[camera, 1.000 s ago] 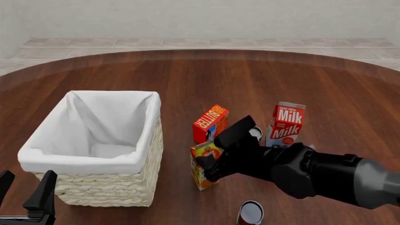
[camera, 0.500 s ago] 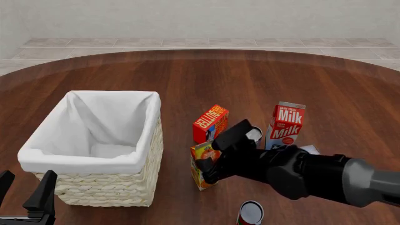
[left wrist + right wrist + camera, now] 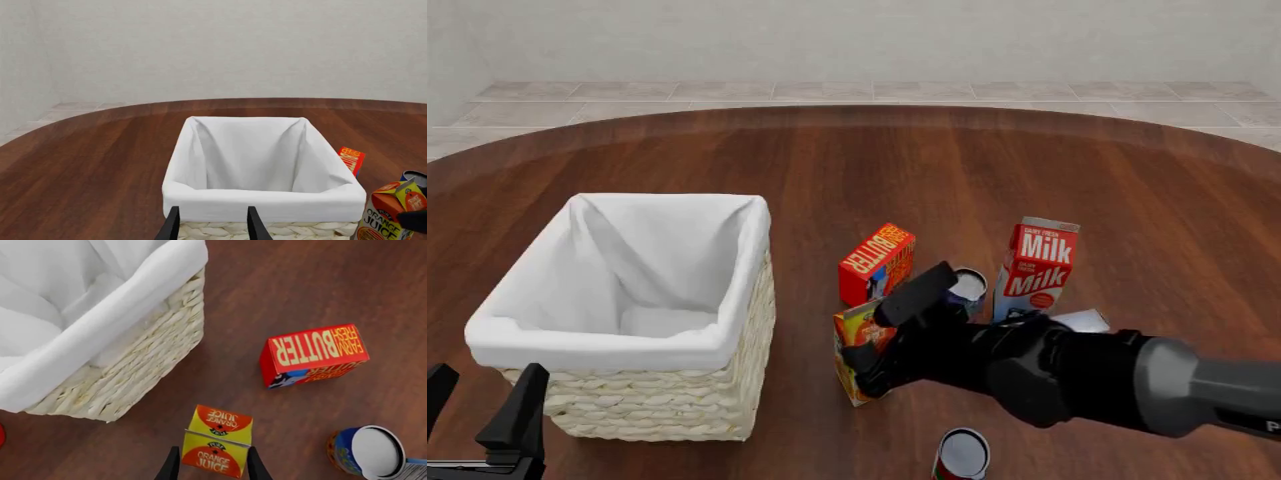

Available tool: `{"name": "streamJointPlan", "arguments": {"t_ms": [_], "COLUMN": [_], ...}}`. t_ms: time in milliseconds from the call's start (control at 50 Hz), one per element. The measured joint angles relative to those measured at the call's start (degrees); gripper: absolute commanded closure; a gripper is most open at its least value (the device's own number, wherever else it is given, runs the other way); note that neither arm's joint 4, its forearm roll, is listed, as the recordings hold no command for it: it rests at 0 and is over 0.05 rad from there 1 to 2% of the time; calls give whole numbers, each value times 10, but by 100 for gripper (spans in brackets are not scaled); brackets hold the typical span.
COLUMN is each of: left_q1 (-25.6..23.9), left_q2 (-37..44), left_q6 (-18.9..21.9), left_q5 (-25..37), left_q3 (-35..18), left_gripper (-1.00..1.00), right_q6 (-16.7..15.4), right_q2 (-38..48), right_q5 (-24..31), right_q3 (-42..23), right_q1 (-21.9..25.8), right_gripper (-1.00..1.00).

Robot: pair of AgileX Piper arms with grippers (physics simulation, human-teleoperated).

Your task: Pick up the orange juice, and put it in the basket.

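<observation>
The right gripper (image 3: 208, 467) hangs over the orange juice (image 3: 217, 447), its 2 fingers spread to either side of the carton's top. The basket (image 3: 667, 400) stands beside them. The left gripper (image 3: 212, 226) is spread, empty.

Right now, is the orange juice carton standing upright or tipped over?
Upright. The orange juice stands on the table beside the basket; the right wrist view looks down onto its gable top.

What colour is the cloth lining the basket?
White. The basket's liner shows best in the left wrist view.
</observation>
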Motion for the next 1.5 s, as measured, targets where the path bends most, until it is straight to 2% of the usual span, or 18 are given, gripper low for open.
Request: {"name": "streamJointPlan", "arguments": {"t_ms": [80, 100, 660, 1500], "left_q1": [0, 0, 0, 0], "left_q2": [0, 0, 0, 0], "left_q6": [0, 0, 0, 0], "left_q5": [0, 0, 0, 0], "left_q3": [0, 0, 0, 0], "left_gripper": [-100, -100, -100, -100], "right_q6": [0, 0, -23, -58], "right_q2": [2, 3, -11, -120], "right_q5": [-1, -1, 9, 92], "right_q3": [-1, -1, -2, -49], "right_q1": [1, 1, -3, -10], "right_gripper": [-100, 100, 100, 100]}}
